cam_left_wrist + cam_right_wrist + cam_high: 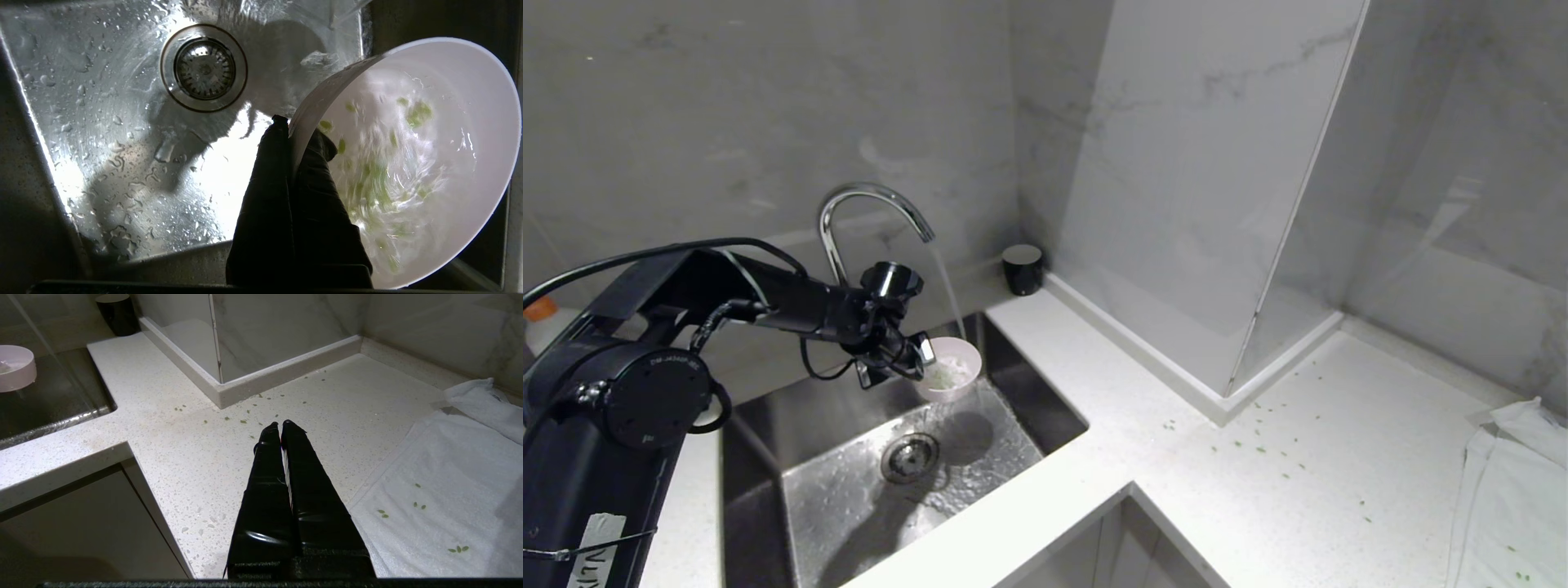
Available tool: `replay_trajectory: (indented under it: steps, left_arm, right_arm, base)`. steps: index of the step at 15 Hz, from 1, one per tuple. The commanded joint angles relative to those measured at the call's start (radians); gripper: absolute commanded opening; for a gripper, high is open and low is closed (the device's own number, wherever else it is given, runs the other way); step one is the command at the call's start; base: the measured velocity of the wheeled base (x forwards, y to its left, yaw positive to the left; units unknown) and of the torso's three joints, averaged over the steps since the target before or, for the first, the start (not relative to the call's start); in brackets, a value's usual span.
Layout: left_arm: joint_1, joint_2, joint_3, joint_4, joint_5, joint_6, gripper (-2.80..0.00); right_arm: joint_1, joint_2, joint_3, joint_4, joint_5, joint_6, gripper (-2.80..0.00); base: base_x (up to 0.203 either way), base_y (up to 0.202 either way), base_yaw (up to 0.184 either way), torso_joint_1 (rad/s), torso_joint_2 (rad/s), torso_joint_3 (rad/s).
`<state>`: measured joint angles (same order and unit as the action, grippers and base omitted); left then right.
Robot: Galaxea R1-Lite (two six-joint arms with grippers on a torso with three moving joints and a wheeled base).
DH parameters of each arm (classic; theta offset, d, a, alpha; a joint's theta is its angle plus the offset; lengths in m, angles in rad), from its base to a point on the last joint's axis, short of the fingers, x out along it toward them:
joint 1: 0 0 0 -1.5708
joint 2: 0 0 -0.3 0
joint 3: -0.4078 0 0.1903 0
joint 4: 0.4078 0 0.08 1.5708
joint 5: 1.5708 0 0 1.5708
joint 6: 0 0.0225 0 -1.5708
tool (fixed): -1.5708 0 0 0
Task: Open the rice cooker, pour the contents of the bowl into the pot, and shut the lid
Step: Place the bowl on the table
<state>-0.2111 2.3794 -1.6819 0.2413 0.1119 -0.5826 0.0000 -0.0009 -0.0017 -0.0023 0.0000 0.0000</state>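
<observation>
While water runs into the bowl, nothing of the cooker shows in any view.
Left arm: black, reaches in from the left over the sink (768, 457).
Left gripper (913, 353): jaws clamped tight on the near rim of the bowl (949, 369), one finger inside, one outside; wrist view shows the fingers (286, 196) pinching the wall.
Bowl: pink outside, white inside, held above the sink, just under the spout, tilted a bit toward the gripper.
Contents (376, 179): green bits swirling in water in the bowl, some near the rim.
Faucet (866, 214): stream on, falling into the bowl.
Drain (910, 457): below the bowl, basin wet.
Black cup (1023, 269): on the counter corner behind the sink, well apart from the bowl.
Counter (1143, 425): white, green bits scattered near the wall base.
Right gripper (281, 424): parked over the counter, fingers pressed together, holding nothing.
Towel (1515, 490): white, far right, a few green bits on it.
Rice cooker, pot, lid: not in view.
Risk 1: bowl overfills; green bits likely wash over the rim into the drain.
Risk 2: thin rim pinch plus added water weight; bowl could pivot or slip.
Risk 3: carrying it out full; sloshing would probably spill onto the counter.
</observation>
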Motion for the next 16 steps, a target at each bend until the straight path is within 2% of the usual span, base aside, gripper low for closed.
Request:
replay_trajectory:
  steps: [1, 4, 8, 10, 16]
  left_arm:
    - [-0.003, -0.014, 0.018, 0.001, -0.006, -0.003, -2.80]
    - [-0.011, -0.060, 0.073, 0.001, -0.067, -0.002, -2.80]
    - [-0.024, -0.109, 0.140, 0.003, -0.077, 0.006, -2.80]
    - [-0.036, -0.148, 0.183, 0.003, -0.119, 0.014, -2.80]
    - [-0.130, -0.281, 0.304, 0.001, -0.134, 0.065, -2.80]
  right_arm:
    - [0.000, 0.001, 0.000, 0.001, 0.000, 0.000, -2.80]
    - [0.000, 0.001, 0.000, -0.001, 0.000, 0.000, -2.80]
    - [0.001, 0.000, 0.000, 0.000, 0.000, 0.000, -2.80]
    - [0.000, 0.001, 0.000, -0.001, 0.000, -0.003, -2.80]
    - [0.002, 0.001, 0.000, 0.001, 0.000, 0.000, -2.80]
  base:
    - [0.000, 0.000, 0.000, 0.000, 0.00, 0.000]
    - [0.000, 0.000, 0.000, 0.000, 0.00, 0.000]
    - [0.000, 0.000, 0.000, 0.000, 0.00, 0.000]
    - [0.000, 0.000, 0.000, 0.000, 0.00, 0.000]
    - [0.000, 0.000, 0.000, 0.000, 0.00, 0.000]
